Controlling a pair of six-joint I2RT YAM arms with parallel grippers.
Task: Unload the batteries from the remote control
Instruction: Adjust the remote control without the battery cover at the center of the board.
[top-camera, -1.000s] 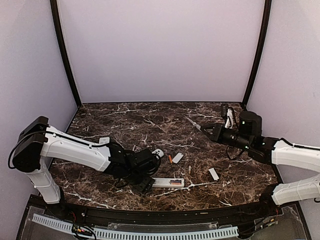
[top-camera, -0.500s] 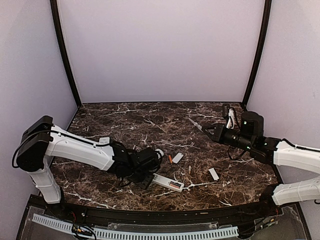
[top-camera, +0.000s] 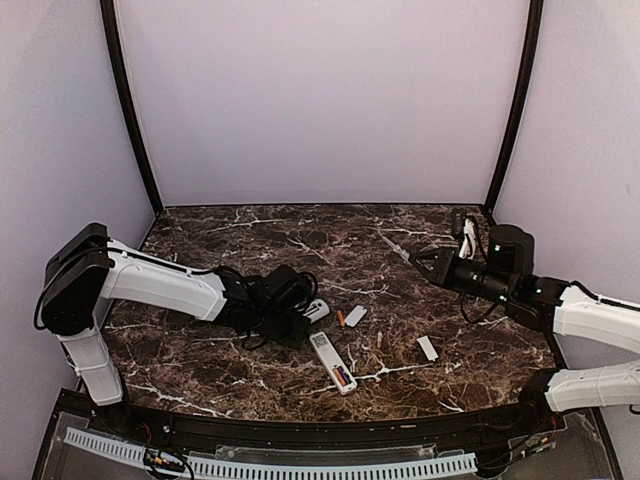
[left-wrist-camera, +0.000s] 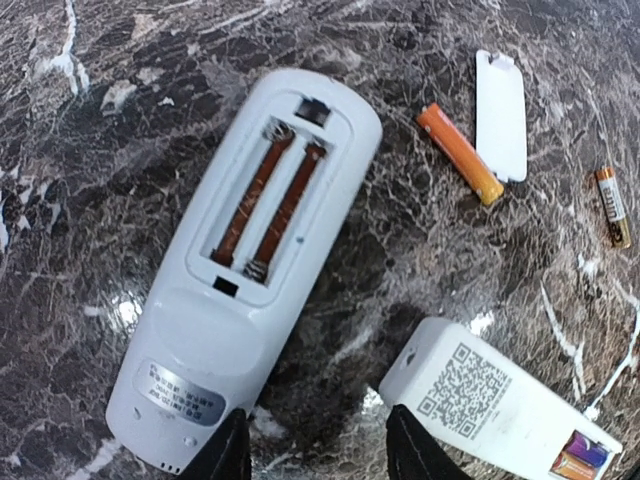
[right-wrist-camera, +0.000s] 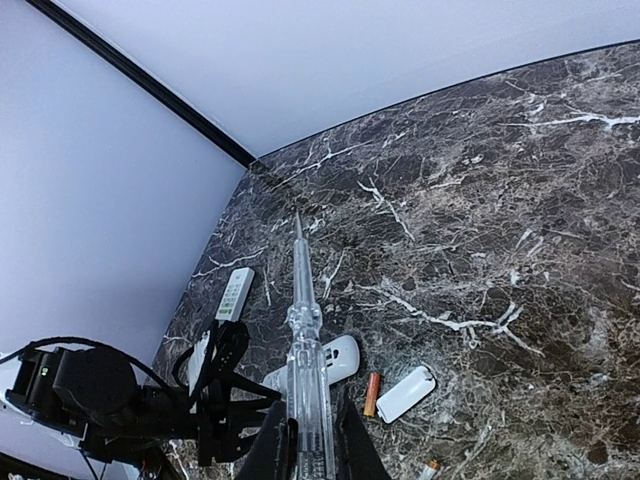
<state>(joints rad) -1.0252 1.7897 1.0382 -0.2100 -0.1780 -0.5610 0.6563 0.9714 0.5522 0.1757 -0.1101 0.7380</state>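
Over the table (left-wrist-camera: 90, 130) | left jaws part-spread, empty, by white remote (left-wrist-camera: 250, 290) | right jaws pinching clear screwdriver (right-wrist-camera: 304, 335)

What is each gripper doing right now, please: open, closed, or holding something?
The left gripper is open, with nothing between its fingers.
The right gripper is closed on the clear screwdriver.

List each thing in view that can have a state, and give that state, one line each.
rounded remote, face down, cover off, bay open
QR-code remote, cover off, batteries in its bay
orange battery, out, loose on the table
cover plate, off, flat on the table
left claw, open
right claw, shut on clear-handled tool
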